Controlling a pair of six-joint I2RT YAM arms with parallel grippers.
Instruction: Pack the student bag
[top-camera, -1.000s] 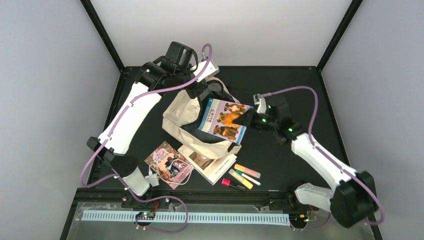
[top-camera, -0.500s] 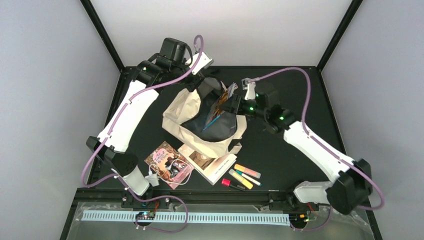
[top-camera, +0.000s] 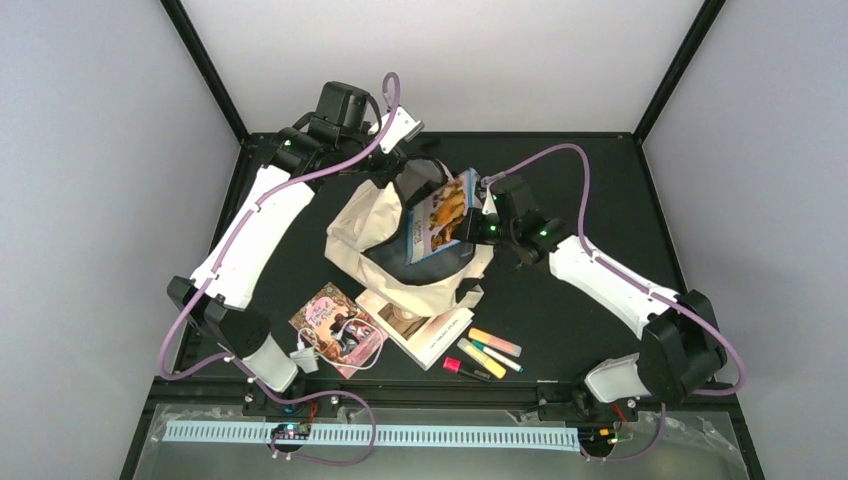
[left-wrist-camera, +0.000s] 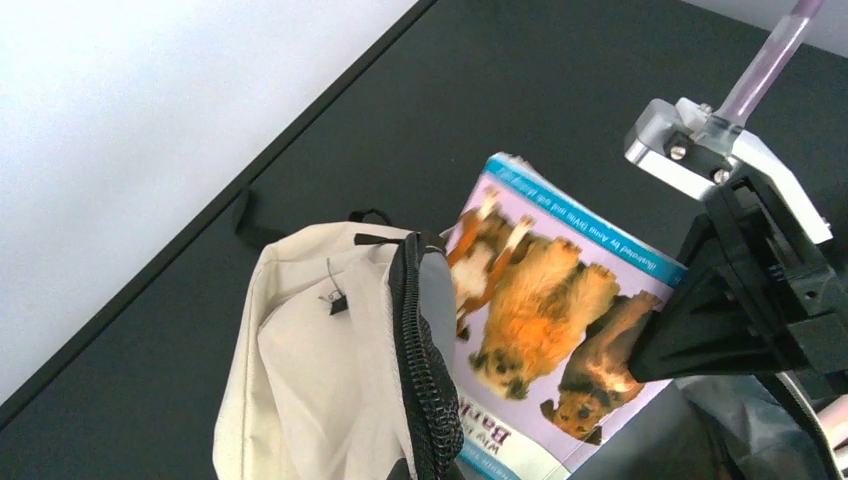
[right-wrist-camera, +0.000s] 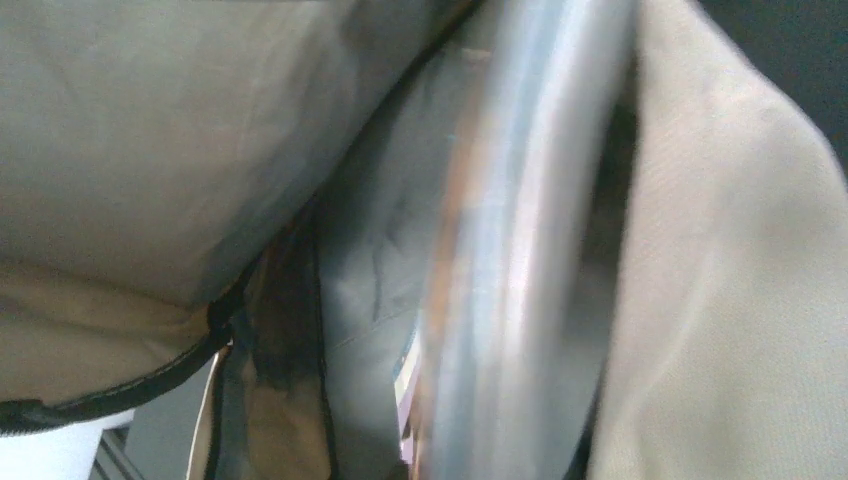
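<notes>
Left arm (top-camera: 262, 225) is reaching over the far-left part of the bench (top-camera: 600, 190). The left jaws are clenching the far rim of the student bag (top-camera: 372, 228) and holding it up, so the mouth is gaping.

Near the front, left of centre, a pink picture book (top-camera: 322, 318) is lying flat, with a white cable (top-camera: 352, 336) looping across it.

The student bag is sitting mid-bench with its dark lining showing. Its near edge is overlapping a second flat book (top-camera: 428, 338). In the left wrist view, the dark zipper (left-wrist-camera: 422, 370) is running along the raised cream rim.

A dog-cover book (top-camera: 440, 215) is standing tilted in the bag's mouth, its lower part inside and its upper part sticking out.

Right of the flat book, several markers (top-camera: 492, 350) are lying together on the bench.

Right arm (top-camera: 600, 275) is stretching in from the right. The right jaws are sitting at the dog-cover book's right edge, touching it. Cannot tell whether they are grasping or released. The right wrist view is coming through badly blurred, showing the lining and a book edge.
</notes>
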